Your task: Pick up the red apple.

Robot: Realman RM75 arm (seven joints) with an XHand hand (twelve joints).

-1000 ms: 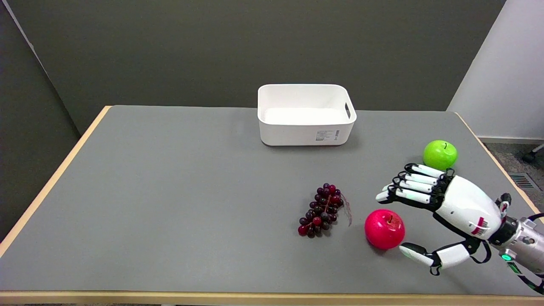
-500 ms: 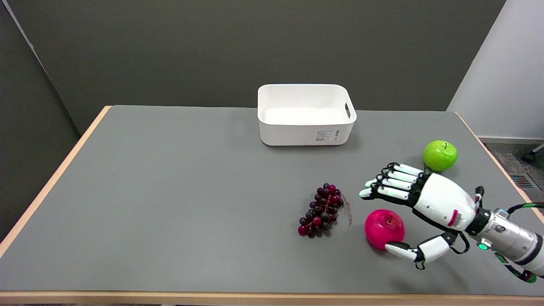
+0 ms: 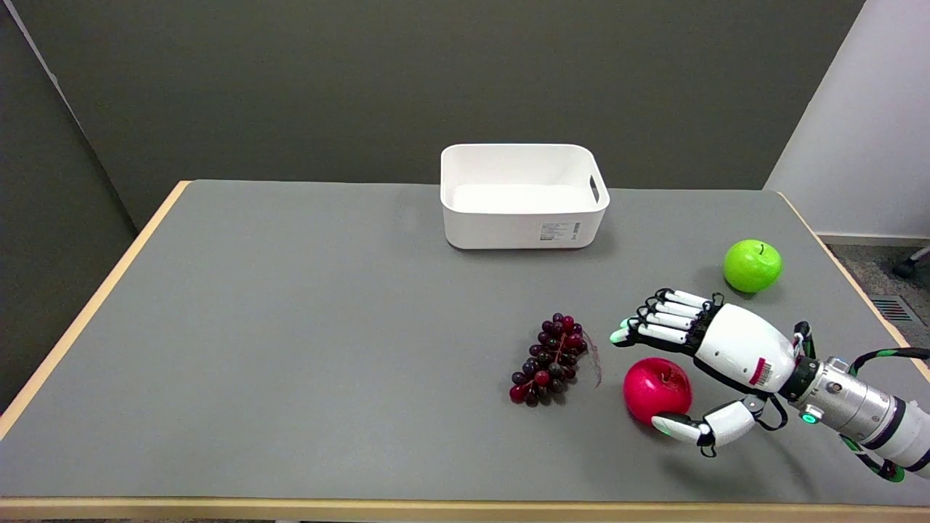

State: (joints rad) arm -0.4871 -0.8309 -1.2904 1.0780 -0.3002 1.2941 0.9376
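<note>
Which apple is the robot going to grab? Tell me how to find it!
Start at the white bin at the back of the grey table, then come toward the near right. Beside the dark grapes lies the red apple, between the open fingers of the right hand. The other apple, the green apple, sits farther back.

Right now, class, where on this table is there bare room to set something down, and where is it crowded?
The widest bare patch is the table's left part, bordered by the bin and grapes. There is also room between bin and grapes. The near right is crowded: the right hand brackets the red apple, with the grapes beside it and the green apple behind.
</note>
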